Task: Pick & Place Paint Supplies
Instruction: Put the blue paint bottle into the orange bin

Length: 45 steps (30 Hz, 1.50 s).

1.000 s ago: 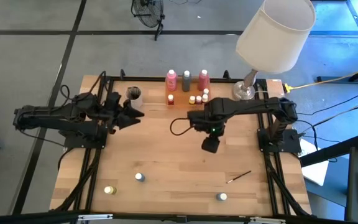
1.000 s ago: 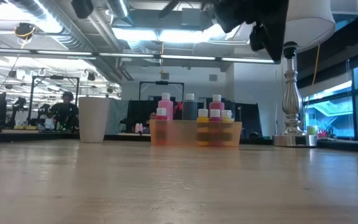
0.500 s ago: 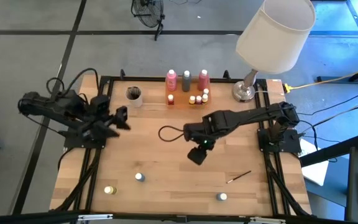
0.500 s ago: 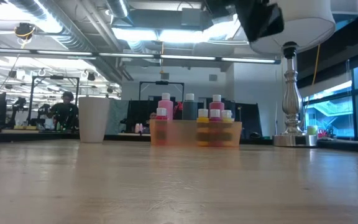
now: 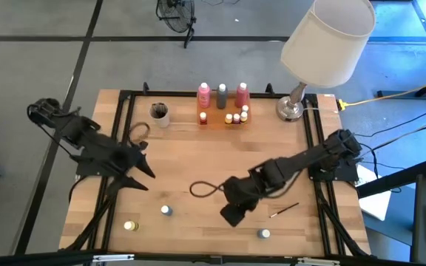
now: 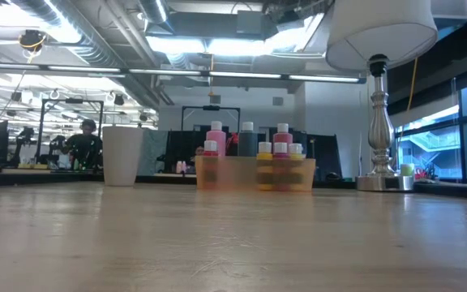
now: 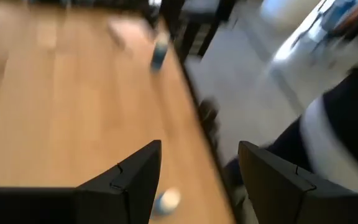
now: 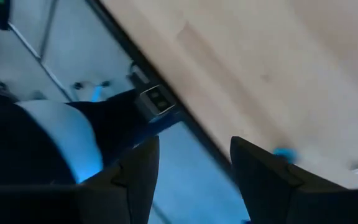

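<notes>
Near the table's front edge, well away from the orange tray (image 5: 222, 118): three loose small pots and a thin dark brush (image 5: 284, 210), none touched by either gripper. Closest to the right gripper (image 5: 231, 215), fingers apart and clamped on nothing, the brush just beyond it toward the lamp (image 5: 324, 41) side, and a white-lidded pot (image 5: 264, 234) a little farther from the tray. Near the left gripper (image 5: 145, 177), fingers likewise apart and empty, another white-lidded pot (image 5: 166, 210) lying farther from the tray than the fingertips, clear of them; beyond that, a white-lidded yellow pot (image 5: 130, 226) by the front corner. In the left wrist view, a blurred pale pot (image 7: 166, 200) between the dark fingers (image 7: 126, 180), not gripped. Standing behind the tray's small pots, at the back edge: two pink bottles (image 5: 204, 94) with the grey bottle (image 5: 222, 94) between, all upright and white-capped. Inside the tray, small pots with white lids, yellow and red bodies among them. Beside the tray, away from the lamp, the beige cup (image 5: 159, 113), upright, contents not discernible
</notes>
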Each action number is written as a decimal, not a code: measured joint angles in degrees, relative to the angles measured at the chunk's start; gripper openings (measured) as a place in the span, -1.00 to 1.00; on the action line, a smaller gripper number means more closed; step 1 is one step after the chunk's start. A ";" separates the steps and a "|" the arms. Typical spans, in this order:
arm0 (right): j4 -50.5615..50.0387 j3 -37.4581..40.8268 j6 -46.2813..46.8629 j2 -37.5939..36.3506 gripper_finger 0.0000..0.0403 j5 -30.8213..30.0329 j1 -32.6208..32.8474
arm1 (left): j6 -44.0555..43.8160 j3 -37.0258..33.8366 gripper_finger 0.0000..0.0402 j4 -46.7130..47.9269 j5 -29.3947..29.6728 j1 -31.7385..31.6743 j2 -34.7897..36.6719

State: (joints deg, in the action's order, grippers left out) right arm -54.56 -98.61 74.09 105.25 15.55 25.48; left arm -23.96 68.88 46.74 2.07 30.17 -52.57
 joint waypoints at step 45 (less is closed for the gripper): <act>-2.26 0.00 -8.98 0.04 0.00 -3.58 6.86 | -0.89 -0.02 -0.02 11.91 8.32 12.60 -32.77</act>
State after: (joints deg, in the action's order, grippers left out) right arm -56.82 -98.61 65.10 105.30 11.97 32.34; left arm -24.85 68.86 58.64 10.38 42.76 -85.34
